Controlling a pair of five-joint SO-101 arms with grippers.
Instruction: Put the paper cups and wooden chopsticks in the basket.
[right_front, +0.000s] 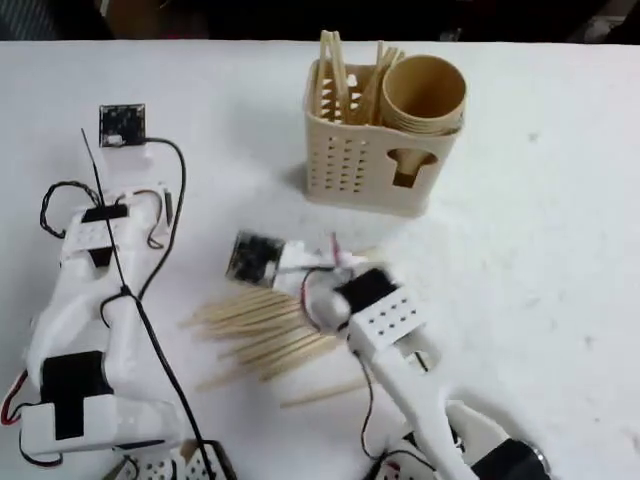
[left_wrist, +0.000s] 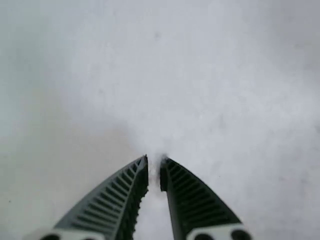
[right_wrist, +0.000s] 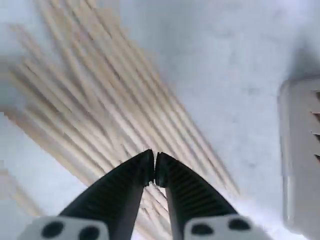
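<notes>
Hanging with the right claw (right_wrist: 154, 167) pinched together just above the loose wooden chopsticks (right_front: 262, 335) fanned out on the white desk (right_front: 540, 250), near the basket (right_front: 360, 170). Packed into that basket: stacked paper cups (right_front: 424, 95) in one compartment, upright chopsticks (right_front: 335, 70) in the next. Resting with the left claw (left_wrist: 154, 170) all but closed over bare desk, well apart from the pile.
</notes>
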